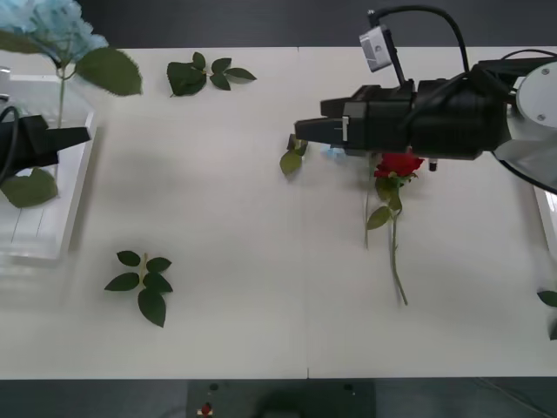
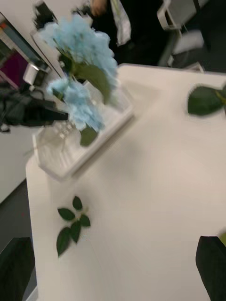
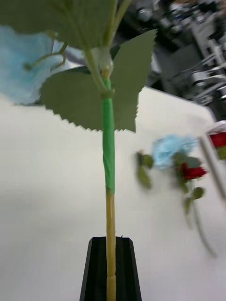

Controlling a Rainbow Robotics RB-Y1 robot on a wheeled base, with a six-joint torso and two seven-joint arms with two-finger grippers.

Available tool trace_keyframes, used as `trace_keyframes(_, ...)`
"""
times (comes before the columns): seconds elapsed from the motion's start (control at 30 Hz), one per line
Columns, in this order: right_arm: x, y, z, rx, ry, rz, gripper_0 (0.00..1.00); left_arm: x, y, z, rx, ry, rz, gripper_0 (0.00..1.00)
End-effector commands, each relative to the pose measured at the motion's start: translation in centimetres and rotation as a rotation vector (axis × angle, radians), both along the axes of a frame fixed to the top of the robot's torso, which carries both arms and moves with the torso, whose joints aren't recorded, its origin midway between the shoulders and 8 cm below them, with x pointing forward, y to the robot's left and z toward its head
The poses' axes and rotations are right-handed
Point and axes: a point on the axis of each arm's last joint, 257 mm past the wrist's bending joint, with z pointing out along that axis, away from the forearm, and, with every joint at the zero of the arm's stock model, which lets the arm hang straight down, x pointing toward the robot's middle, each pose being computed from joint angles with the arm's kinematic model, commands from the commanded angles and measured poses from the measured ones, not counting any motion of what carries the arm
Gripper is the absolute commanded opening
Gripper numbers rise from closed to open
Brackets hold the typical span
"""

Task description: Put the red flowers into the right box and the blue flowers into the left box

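Note:
My left gripper [image 1: 74,138] is shut on the thin stem [image 3: 109,197] of a blue flower [image 1: 43,26], holding it upright over the left box [image 1: 39,248], a translucent bin at the table's left edge. The right wrist view shows those pale blue clusters [image 2: 82,51] above the bin [image 2: 61,164]. My right gripper [image 1: 305,131] is open above the table's middle, pointing left. Under that arm a red flower [image 1: 399,164] lies on the table, stem toward me, with a bit of another blue flower [image 1: 335,153] beside it. The right box [image 1: 548,218] shows as a white rim at the far right.
Loose green leaf sprigs lie at the back [image 1: 204,74] and front left [image 1: 141,283], and a small sprig [image 1: 291,160] rests near my right fingertips. A green leaf [image 1: 30,187] sits in the left box. More leaves [image 1: 548,300] show at the right edge.

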Motion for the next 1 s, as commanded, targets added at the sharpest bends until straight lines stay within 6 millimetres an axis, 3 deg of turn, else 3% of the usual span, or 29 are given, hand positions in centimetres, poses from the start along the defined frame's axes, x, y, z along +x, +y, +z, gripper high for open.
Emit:
trace_keyframes(0.03, 0.1, -3.7, -0.9, -0.122, 0.121, -0.059, 1.0, -0.2, 7.1, 0.9, 0.219, -0.035, 0.108, 0.0)
trace_keyframes(0.17, -0.3, -7.8, -4.0, -0.275, 0.324, -0.172, 1.0, 0.0, 13.1, 1.6, 0.404, -0.04, 0.222, 0.0)
trace_keyframes(0.23, -0.1, -10.5, -5.8, -0.361, 0.437, -0.286, 1.0, 0.5, 17.0, 2.5, 0.538, -0.062, 0.313, 0.0)
trace_keyframes(0.37, 0.4, -15.9, -8.6, -0.523, 0.543, -0.452, 1.0, 1.1, 21.0, 3.2, 0.694, -0.087, 0.404, 0.0)
trace_keyframes(0.4, 0.6, -18.1, -9.3, -0.578, 0.566, -0.506, 1.0, 1.2, 22.3, 3.2, 0.747, -0.089, 0.434, 0.0)
trace_keyframes(0.57, 1.0, -22.9, -11.4, -0.675, 0.663, -0.658, 1.0, 1.8, 26.3, 2.1, 0.892, -0.113, 0.542, 0.0)
trace_keyframes(0.67, 2.1, -24.8, -12.2, -0.693, 0.688, -0.725, 1.0, 2.6, 28.4, 1.2, 0.945, -0.154, 0.606, 0.0)
trace_keyframes(0.77, 3.1, -25.5, -12.9, -0.686, 0.707, -0.763, 0.99, 2.8, 29.0, 0.2, 0.953, -0.15, 0.618, 0.0)
trace_keyframes(1.0, 5.3, -23.6, -14.7, -0.706, 0.639, -0.767, 1.0, 2.9, 28.5, -1.1, 0.972, -0.131, 0.593, 0.04)
